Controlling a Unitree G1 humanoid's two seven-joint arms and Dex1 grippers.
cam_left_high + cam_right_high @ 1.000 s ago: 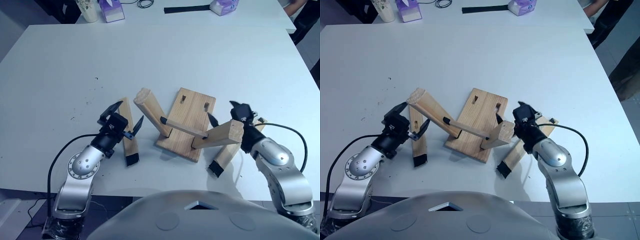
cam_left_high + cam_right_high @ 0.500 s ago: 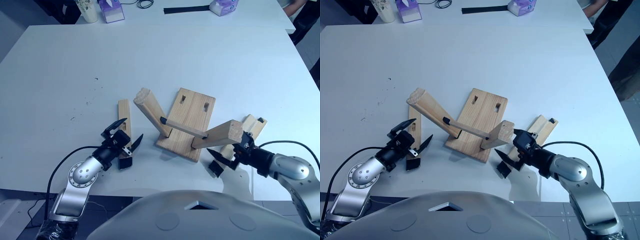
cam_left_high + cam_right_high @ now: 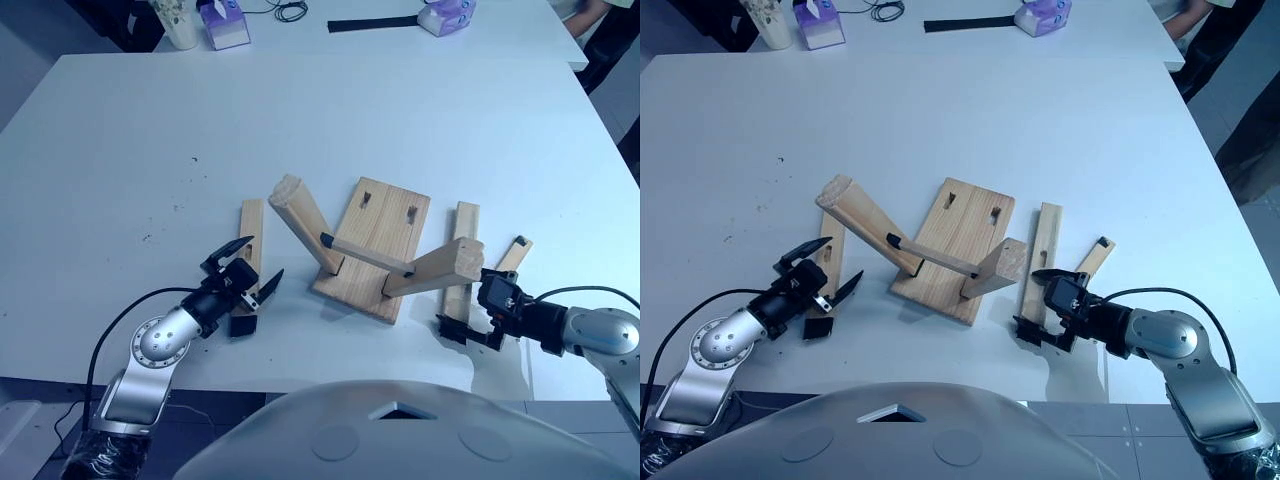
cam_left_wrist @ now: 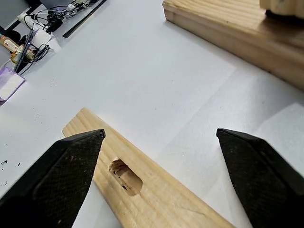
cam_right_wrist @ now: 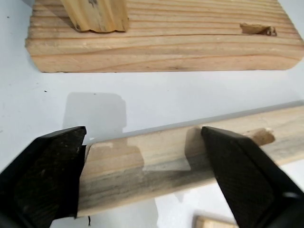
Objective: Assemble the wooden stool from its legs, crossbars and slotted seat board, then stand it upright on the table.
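While the seat board (image 3: 388, 222) is lying flat at mid-table with fitted legs (image 3: 303, 220) and a crossbar (image 3: 368, 257), the left gripper (image 3: 257, 263) is hovering, fingers apart, over a loose leg (image 3: 250, 222). The right gripper (image 3: 463, 304) is moving, jaws spread, over a second loose leg (image 3: 465, 225) beside the board.

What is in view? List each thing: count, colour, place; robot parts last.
table: 1, white, beneath all
seat board: 1, wood, flat, centre
fitted legs: 2, wood, slanting from seat board
crossbar: 1, wood, joining fitted legs
loose legs: 2, wood, black-tipped, either side of board
thin stick: 1, wood, far right
tissue packs: 2, purple, far end
cup: 1, pale, far left
strap: 1, black, far end
left tool: 1, black, open, near edge, left
right tool: 1, black, open, near edge, right
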